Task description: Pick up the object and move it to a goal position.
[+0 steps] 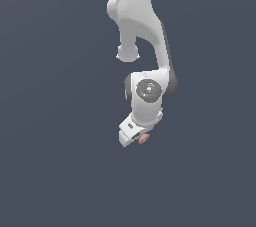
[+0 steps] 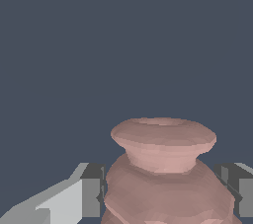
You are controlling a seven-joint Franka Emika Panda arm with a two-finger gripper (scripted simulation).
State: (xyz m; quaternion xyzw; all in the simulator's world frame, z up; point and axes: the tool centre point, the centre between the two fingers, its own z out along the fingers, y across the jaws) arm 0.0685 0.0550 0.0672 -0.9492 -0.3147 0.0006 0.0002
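Observation:
The object (image 2: 163, 168) is a pinkish-brown lumpy item with rounded ridged lobes. In the wrist view it fills the space between my two fingers (image 2: 91, 196), which press against its sides. In the exterior view only a small pink part of it (image 1: 144, 139) shows, sticking out beside the white gripper (image 1: 136, 140) at the end of the arm. The gripper is shut on the object. The fingers themselves are hidden behind the hand in the exterior view.
The white arm (image 1: 140, 36) comes down from the top of the exterior view. Around it is only a plain dark blue-grey surface (image 1: 50, 121).

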